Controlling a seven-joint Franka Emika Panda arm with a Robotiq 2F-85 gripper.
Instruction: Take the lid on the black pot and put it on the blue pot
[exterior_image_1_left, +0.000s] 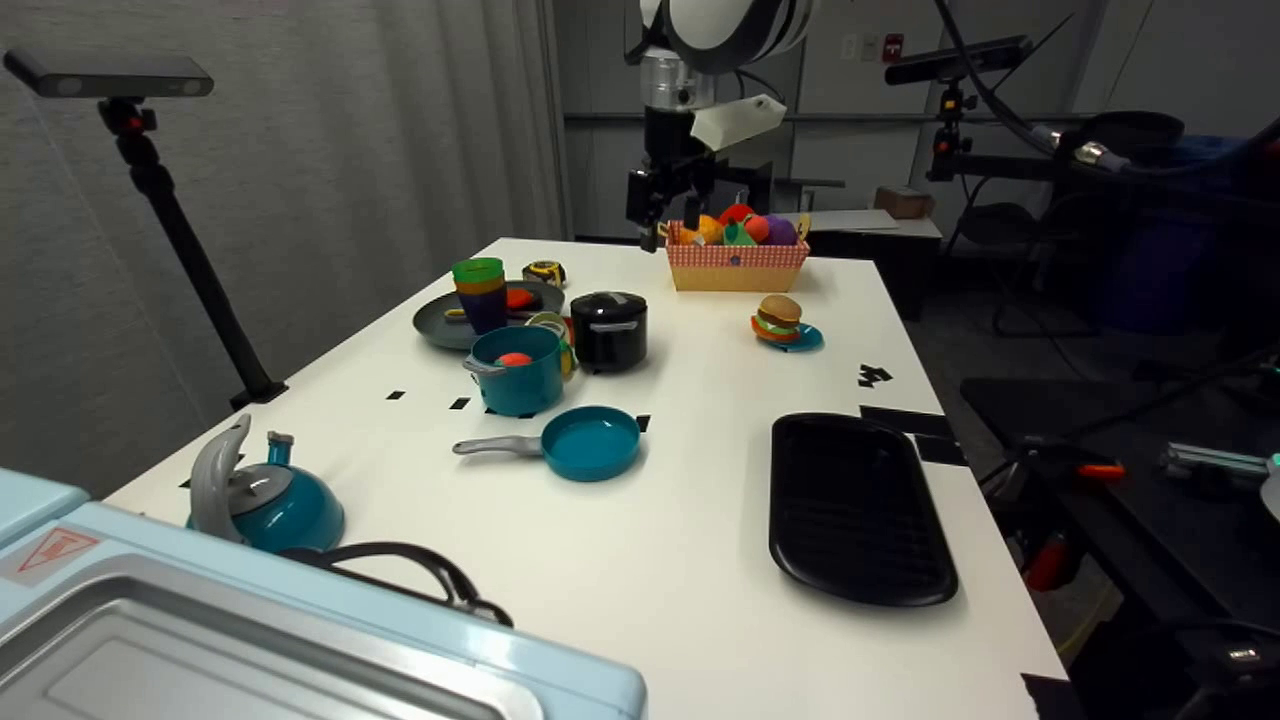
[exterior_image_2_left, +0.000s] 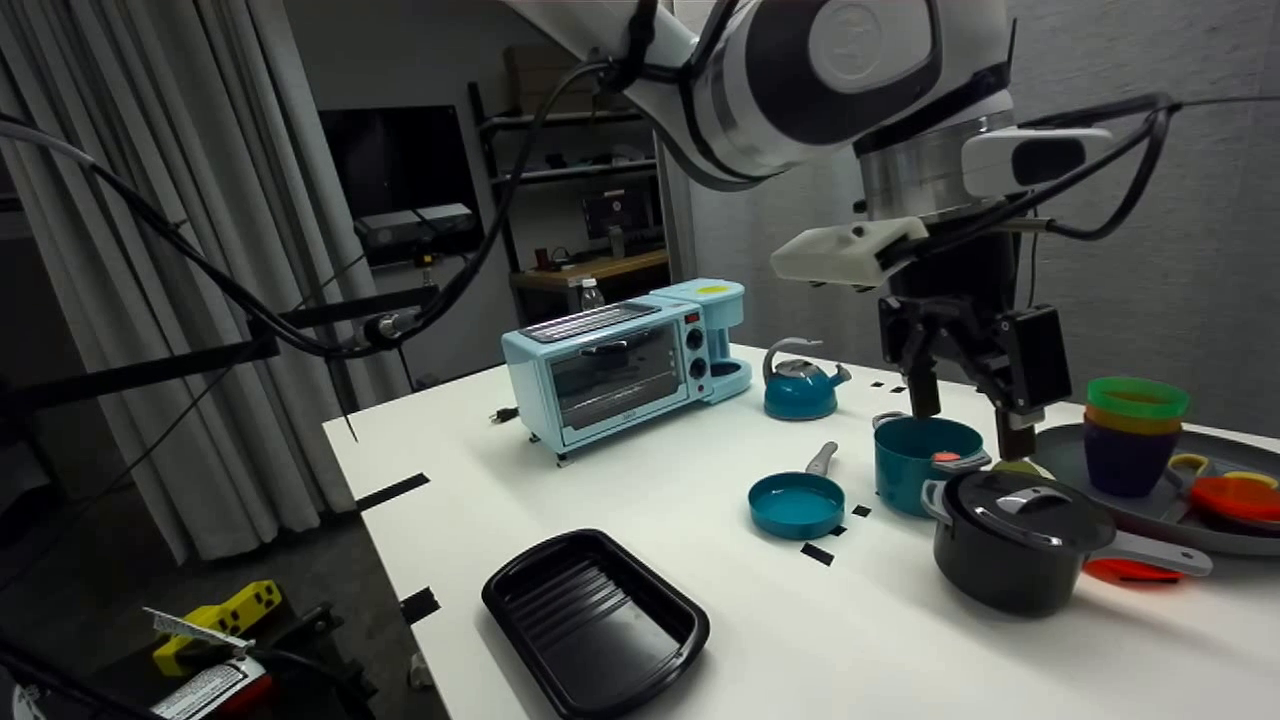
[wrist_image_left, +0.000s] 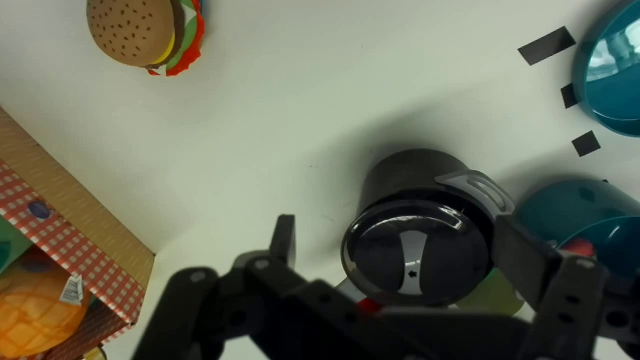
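Observation:
The lid (exterior_image_2_left: 985, 510) is round, dark and shiny with a grey-silver handle bar. It sits on the black pot (exterior_image_2_left: 1005, 575), which has grey handles. In an exterior view the lid (exterior_image_1_left: 608, 303) also rests on the black pot (exterior_image_1_left: 612, 350). The teal blue pot (exterior_image_1_left: 520, 385) stands beside the black pot, uncovered, with a pinkish-red item inside; it also shows in an exterior view (exterior_image_2_left: 905, 470). My gripper (wrist_image_left: 400, 242) is open and empty above the lid (wrist_image_left: 380, 255). In the wrist view its fingers appear on either side of the lid. The gripper also shows raised above the table in both exterior views (exterior_image_2_left: 970, 415) (exterior_image_1_left: 668, 225).
A grey plate (exterior_image_1_left: 437, 325) with stacked cups (exterior_image_1_left: 482, 300) lies behind the pots. A teal frying pan (exterior_image_1_left: 590, 445), black tray (exterior_image_1_left: 855, 520), toy burger (exterior_image_1_left: 778, 318) and basket of toy fruit (exterior_image_1_left: 735, 278) stand around. A kettle (exterior_image_2_left: 800, 395) and toaster oven (exterior_image_2_left: 620, 380) are farther off.

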